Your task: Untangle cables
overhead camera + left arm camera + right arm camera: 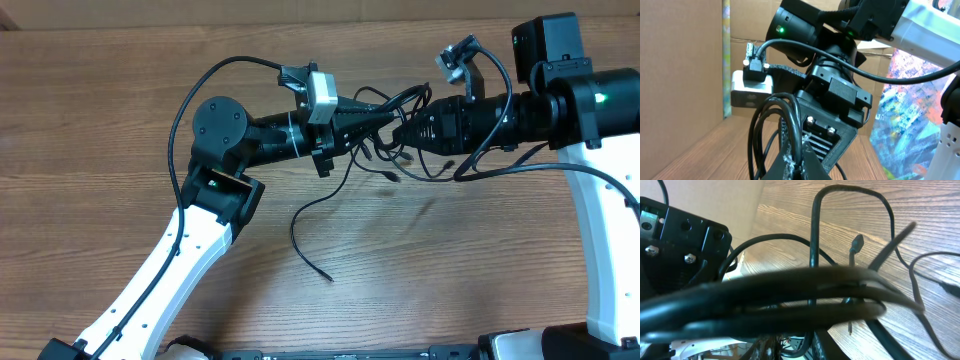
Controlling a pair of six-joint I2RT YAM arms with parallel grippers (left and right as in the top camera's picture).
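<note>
The cables [385, 105] are thin black cords knotted in a tangle between my two grippers, held off the table. One loose strand [305, 235] hangs down to the wood and ends in a small plug. My left gripper [372, 128] reaches in from the left. In the left wrist view my left gripper [796, 151] is shut, with a looped cable [760, 130] pinched between its fingers. My right gripper [404, 128] meets the tangle from the right. In the right wrist view, blurred cables [790, 295] cross the lens and partly hide its fingers. A small plug [856, 242] dangles behind.
The wooden table [480, 260] stretches all round the tangle. The two arms meet nose to nose over the table's back half. The right arm's housing [840, 95] fills the left wrist view, with cardboard walls [680, 60] behind.
</note>
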